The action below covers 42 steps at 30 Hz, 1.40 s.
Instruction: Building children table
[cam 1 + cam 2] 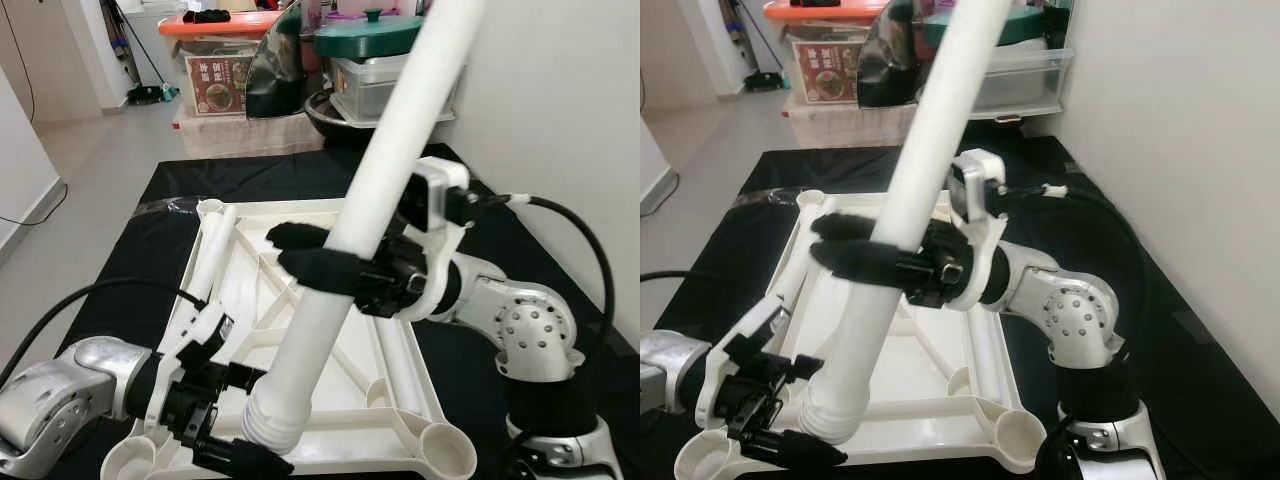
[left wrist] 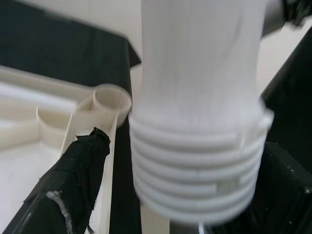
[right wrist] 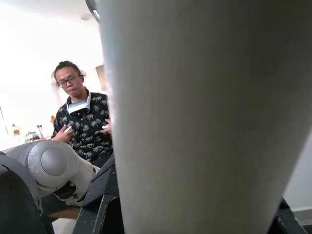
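Observation:
The white table top [image 1: 400,360] lies upside down on a black mat, with round leg sockets at its corners [image 1: 450,452]. A long white table leg [image 1: 390,160] stands tilted over it, threaded end [image 1: 272,420] down near the middle of the front edge. My right gripper [image 1: 283,249] is shut on the leg's middle. Low at the front, my left gripper [image 1: 266,424] is open, with its black fingers [image 2: 73,185] on either side of the threaded end and a gap showing at one finger. A second white leg [image 1: 214,255] lies along the top's left rim.
The black mat [image 1: 250,175] covers a raised work table under the table top. Storage boxes [image 1: 215,80], a black bowl and a green-lidded pot [image 1: 368,35] stand at the back. A white wall [image 1: 560,110] runs close on the right. A person [image 3: 80,122] sits behind me.

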### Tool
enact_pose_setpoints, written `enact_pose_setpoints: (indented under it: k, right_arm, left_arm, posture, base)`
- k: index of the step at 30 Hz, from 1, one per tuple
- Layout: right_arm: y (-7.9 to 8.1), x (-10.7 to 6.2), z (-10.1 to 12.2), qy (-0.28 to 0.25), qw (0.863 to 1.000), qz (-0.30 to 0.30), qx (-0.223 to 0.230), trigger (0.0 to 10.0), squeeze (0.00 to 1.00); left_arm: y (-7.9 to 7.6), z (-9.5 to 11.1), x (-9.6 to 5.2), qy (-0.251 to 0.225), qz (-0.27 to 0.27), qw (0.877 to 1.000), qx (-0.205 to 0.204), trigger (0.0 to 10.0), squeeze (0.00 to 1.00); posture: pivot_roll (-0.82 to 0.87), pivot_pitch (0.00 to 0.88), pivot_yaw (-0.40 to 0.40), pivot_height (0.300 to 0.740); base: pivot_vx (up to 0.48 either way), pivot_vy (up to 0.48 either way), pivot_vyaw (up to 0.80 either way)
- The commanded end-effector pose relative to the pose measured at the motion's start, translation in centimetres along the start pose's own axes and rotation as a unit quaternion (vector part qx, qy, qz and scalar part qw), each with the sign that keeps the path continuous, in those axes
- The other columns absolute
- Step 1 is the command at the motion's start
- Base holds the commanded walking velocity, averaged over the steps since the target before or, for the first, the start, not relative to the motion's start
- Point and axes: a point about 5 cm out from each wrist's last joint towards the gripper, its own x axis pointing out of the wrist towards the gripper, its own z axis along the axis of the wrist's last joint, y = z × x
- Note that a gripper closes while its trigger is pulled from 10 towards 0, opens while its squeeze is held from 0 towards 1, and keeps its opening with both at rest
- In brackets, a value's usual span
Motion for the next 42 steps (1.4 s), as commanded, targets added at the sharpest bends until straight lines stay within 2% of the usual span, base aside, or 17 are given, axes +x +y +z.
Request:
enact_pose_setpoints:
  k: [1, 8, 11, 18, 38, 39, 40, 41, 42]
  right_arm:
    - [0.2, 0.2, -0.3, 0.006, 1.0, 0.006, -0.002, 0.0, 0.0]
    - [0.0, 0.5, -1.2, 0.002, 1.0, 0.003, 0.008, 0.0, 0.0]
    - [0.0, 0.6, -1.3, 0.0, 1.0, 0.003, 0.009, 0.0, 0.0]
    - [-0.1, 0.8, -1.2, -0.009, 1.0, -0.002, 0.004, 0.0, 0.0]
    - [-0.5, 1.1, -0.3, -0.008, 1.0, -0.004, -0.015, 0.0, 0.0]
    - [-0.5, 1.1, -0.3, -0.008, 1.0, -0.004, -0.016, 0.0, 0.0]
    - [-0.5, 1.1, -0.3, -0.008, 1.0, -0.004, -0.017, 0.0, 0.0]
    - [-0.5, 1.1, -0.3, -0.008, 1.0, -0.004, -0.017, 0.0, 0.0]
    - [-0.5, 1.2, -0.2, -0.008, 1.0, -0.005, -0.018, 0.0, 0.0]
  left_arm:
    - [0.2, 0.4, -0.2, -0.01, 0.005, 1.0, 0.001, 10.0, 0.0]
    - [0.5, 1.5, 0.3, -0.06, 0.0, 0.998, -0.002, 10.0, 0.0]
    - [0.7, 1.4, 0.5, -0.062, 0.004, 0.998, -0.001, 10.0, 0.0]
    - [0.4, 0.5, 0.9, -0.05, 0.0, 0.999, -0.012, 10.0, 0.0]
    - [-0.5, -0.3, 1.4, -0.032, -0.023, 0.999, -0.03, 10.0, 0.0]
    - [-0.5, -0.4, 1.5, -0.03, -0.026, 0.999, -0.032, 8.0, 0.0]
    - [-0.6, -0.4, 1.5, -0.028, -0.029, 0.999, -0.032, 7.2, 0.0]
    - [-0.6, -0.4, 1.5, -0.028, -0.029, 0.999, -0.032, 7.2, 0.0]
    - [-0.6, -0.4, 1.6, -0.027, -0.032, 0.999, -0.033, 2.9, 0.0]
  posture:
    - [0.05, 0.0, 0.025, 0.74]
    - [0.04, 0.0, 0.029, 0.74]
    - [0.04, 0.0, 0.028, 0.74]
    - [0.04, 0.0, 0.031, 0.74]
    - [0.04, 0.0, 0.031, 0.74]
    - [0.04, 0.0, 0.034, 0.74]
    - [0.03, 0.0, 0.037, 0.74]
    - [0.03, 0.0, 0.037, 0.74]
    - [0.03, 0.0, 0.037, 0.74]
  base:
    - [0.0, 0.0, 0.0]
    - [0.0, 0.0, 0.0]
    - [0.0, 0.0, 0.0]
    - [0.0, 0.0, 0.0]
    - [0.0, 0.0, 0.0]
    - [0.0, 0.0, 0.0]
    - [0.0, 0.0, 0.0]
    - [0.0, 0.0, 0.0]
    - [0.0, 0.0, 0.0]
